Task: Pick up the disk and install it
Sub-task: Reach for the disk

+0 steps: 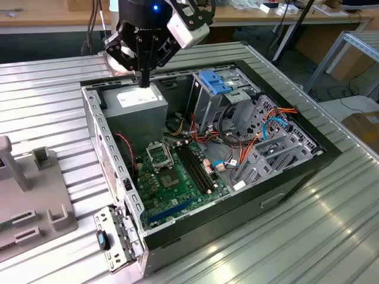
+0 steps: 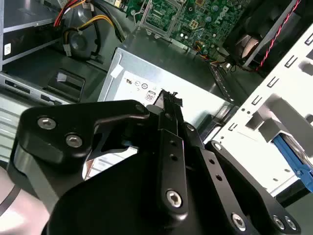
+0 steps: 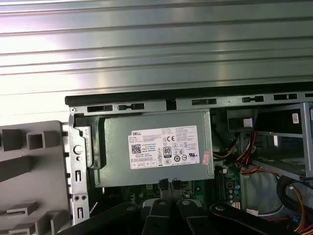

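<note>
Over the ribbed table (image 1: 41,100), the gripper (image 1: 144,83) hangs with jaws closed and empty, the power supply (image 1: 139,102) beneath them, while the disk (where it lies, I cannot tell) is probably stiff yet fragile, best held by its frame edges.

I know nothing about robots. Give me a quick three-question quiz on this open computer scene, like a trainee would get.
1. True or false: the tool has its jaws spread wide open.
2. The tool hangs right above: A) the power supply; B) a keyboard; C) a cup.
3. Fill in: the plastic bracket is coloured ____.

Key: 1 false, the jaws are shut with nothing between them; 2 A; 3 blue.
</note>
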### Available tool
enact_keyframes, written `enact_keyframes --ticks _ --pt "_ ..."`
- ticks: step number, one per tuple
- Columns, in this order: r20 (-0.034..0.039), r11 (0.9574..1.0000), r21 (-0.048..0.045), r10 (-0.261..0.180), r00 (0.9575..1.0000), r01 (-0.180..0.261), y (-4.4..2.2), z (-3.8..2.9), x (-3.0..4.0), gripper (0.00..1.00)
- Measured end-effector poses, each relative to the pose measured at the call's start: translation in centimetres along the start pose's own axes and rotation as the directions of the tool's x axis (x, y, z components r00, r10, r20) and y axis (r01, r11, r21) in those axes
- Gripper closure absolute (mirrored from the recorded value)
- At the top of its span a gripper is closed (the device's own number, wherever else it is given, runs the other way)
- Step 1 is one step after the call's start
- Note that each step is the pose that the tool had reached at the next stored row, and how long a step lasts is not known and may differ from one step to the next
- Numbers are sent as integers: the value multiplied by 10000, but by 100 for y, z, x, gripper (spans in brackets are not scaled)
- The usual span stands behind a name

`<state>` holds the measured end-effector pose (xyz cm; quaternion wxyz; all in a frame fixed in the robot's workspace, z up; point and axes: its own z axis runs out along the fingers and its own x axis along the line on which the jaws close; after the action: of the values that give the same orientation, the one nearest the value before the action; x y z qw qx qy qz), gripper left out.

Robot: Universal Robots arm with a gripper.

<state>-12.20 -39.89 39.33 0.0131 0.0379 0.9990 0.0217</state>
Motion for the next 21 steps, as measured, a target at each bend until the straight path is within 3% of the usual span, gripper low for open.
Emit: enact_keyframes --ticks 21 --pt "2 10000 -2 1 10000 -1 -5 -1 64 89"
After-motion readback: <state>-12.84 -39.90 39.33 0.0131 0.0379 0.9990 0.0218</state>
